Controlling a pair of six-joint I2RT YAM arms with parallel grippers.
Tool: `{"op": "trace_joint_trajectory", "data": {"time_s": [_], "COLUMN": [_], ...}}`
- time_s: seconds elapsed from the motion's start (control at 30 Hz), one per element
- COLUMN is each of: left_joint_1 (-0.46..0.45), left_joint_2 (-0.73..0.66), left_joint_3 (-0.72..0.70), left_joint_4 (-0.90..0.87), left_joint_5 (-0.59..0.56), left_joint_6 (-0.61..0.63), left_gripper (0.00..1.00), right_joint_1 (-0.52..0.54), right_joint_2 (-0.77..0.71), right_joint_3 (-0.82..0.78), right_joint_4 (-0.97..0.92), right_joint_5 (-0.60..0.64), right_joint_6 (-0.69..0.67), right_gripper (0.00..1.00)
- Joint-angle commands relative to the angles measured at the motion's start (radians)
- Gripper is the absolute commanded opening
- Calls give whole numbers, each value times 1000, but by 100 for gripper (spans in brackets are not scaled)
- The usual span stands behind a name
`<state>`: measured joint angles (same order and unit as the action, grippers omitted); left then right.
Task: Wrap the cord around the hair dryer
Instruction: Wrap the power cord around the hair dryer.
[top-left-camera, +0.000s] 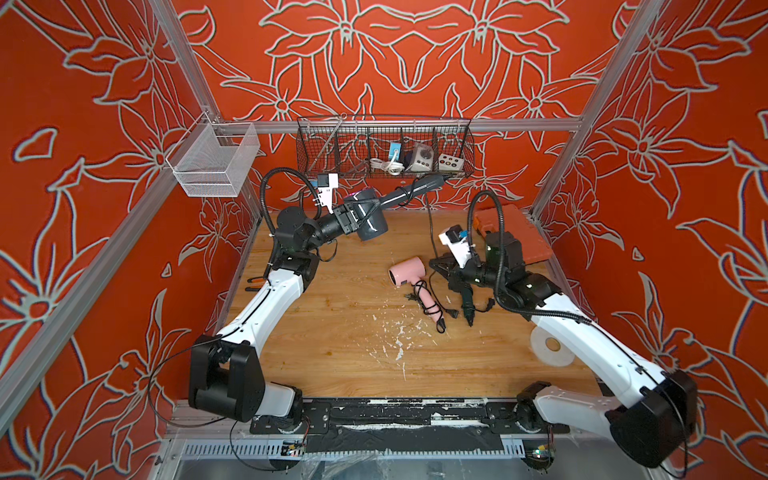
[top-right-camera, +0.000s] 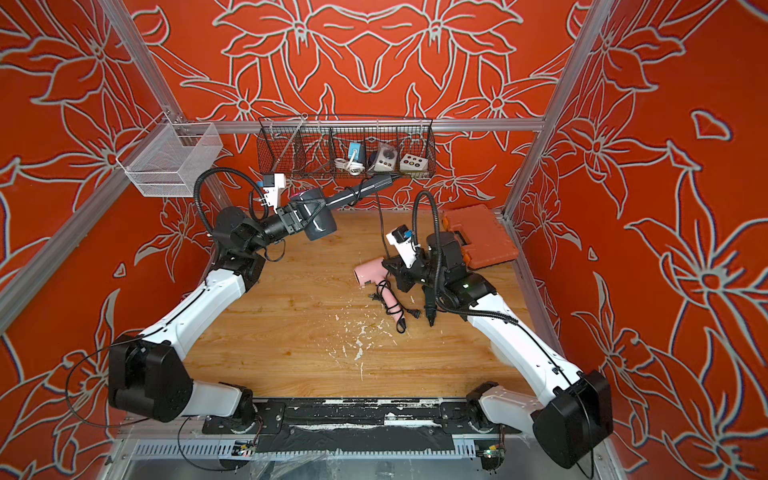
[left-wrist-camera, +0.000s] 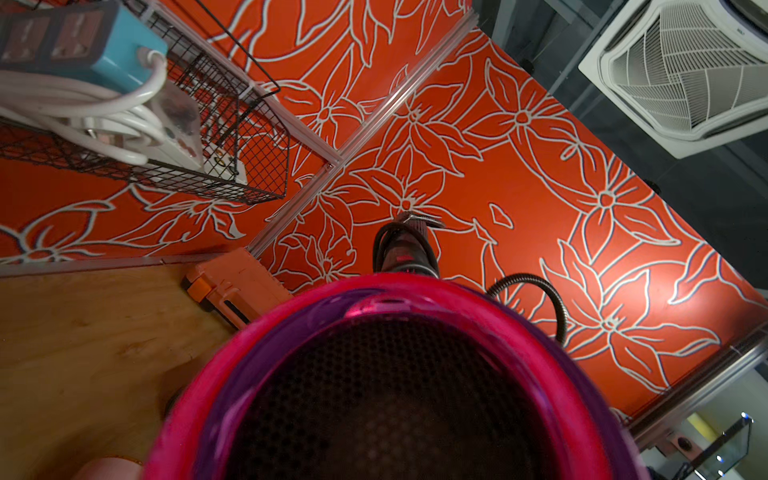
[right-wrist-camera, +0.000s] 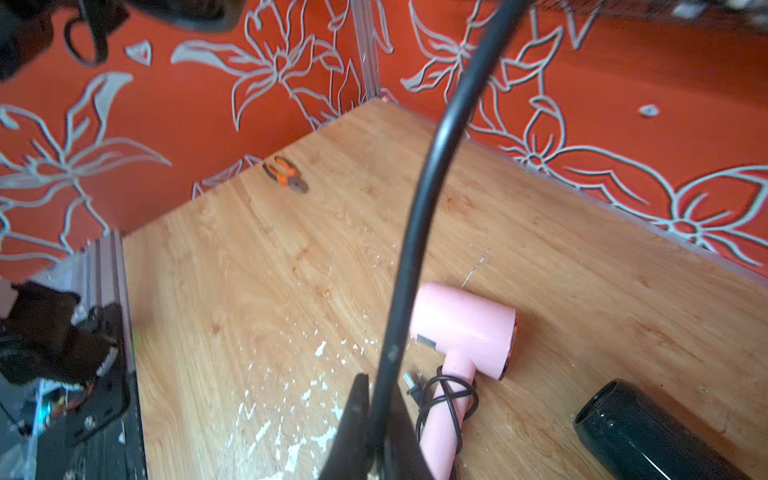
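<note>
My left gripper (top-left-camera: 353, 216) is shut on the barrel of the grey hair dryer (top-left-camera: 372, 222), holding it up above the table near the back wall. Its handle (top-left-camera: 409, 193) points toward the black wire basket, with a turn of cord round it. In the left wrist view the dryer's pink-rimmed mesh rear (left-wrist-camera: 390, 395) fills the lower middle of the frame and hides the fingers. The black cord (top-left-camera: 430, 224) hangs from the handle's end down to my right gripper (top-left-camera: 438, 265), which is shut on it. In the right wrist view the cord (right-wrist-camera: 419, 199) runs up from the gripper (right-wrist-camera: 376, 386).
A pink hair dryer (top-left-camera: 409, 272) with its cord wound round the handle lies mid-table. A black dryer (right-wrist-camera: 636, 432) lies under my right wrist. An orange tool case (top-left-camera: 515, 232) is at the back right, pliers (right-wrist-camera: 284, 174) at the left edge, and a black wire basket (top-left-camera: 384, 124) on the back wall.
</note>
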<state>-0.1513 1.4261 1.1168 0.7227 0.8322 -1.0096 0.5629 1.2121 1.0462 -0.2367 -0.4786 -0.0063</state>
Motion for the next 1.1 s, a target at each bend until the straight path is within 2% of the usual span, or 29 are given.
{"op": "trace_joint_trajectory", "data": {"time_s": [0.0,0.23,0.5,0.63,0.73,0.97,1.07], "left_joint_1": [21,69,75,68,49,-38,-82], "left_joint_2": [2,-24,-3,-26,-69,-141,-146], "left_joint_3": [30,63,59,83,108,178,221], "left_joint_4": [166,-52,-166,-356,-555,-929,-1058], "left_joint_5": [-105,-161,-197,-212,-254,-311,-312], "left_joint_6": [-53,120,215,355,509,788,861], "left_gripper": [0,0,0,0,0,0,0], "right_joint_1": [78,212,350,379,381,379,378], "right_joint_2": [65,71,54,66,73,116,154], "right_joint_3": [80,170,297,405,482,634,685], "right_joint_4": [-171,-360,-591,-697,-746,-774,-763], "right_joint_5": [117,292,443,544,634,793,879], "right_joint_6": [-131,-244,-314,-366,-417,-543,-625], "right_gripper": [0,0,0,0,0,0,0]}}
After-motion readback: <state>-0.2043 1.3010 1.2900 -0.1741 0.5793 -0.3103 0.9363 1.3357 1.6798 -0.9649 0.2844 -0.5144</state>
